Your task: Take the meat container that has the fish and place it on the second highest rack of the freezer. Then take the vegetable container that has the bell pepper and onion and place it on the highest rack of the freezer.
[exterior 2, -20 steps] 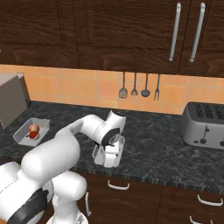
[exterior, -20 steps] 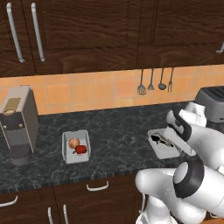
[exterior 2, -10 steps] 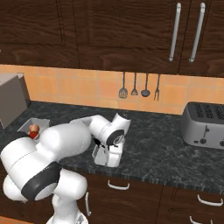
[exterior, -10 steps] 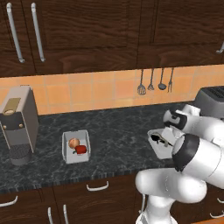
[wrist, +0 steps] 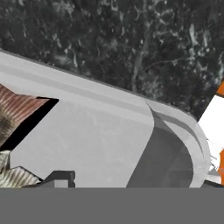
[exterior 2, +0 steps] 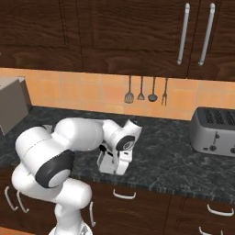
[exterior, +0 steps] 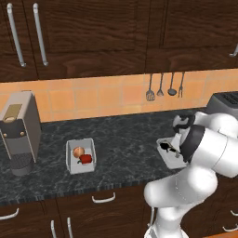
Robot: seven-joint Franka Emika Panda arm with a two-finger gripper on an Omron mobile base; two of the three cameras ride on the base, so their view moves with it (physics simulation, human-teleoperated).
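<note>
Pincer, its spread indiscernible, lowered over the meat container at the fish's three o'clock, apparently to grasp its rim.

At the left of the left base view, a pale grey tray holds a tan-brown onion and glossy red bell pepper. The counter is black marble flecked grey, under orange-tan tiles and dark brown cabinets. The fish looks black in its light grey container; at the hand view's left edge it is reddish-brown, ribbed.
</note>
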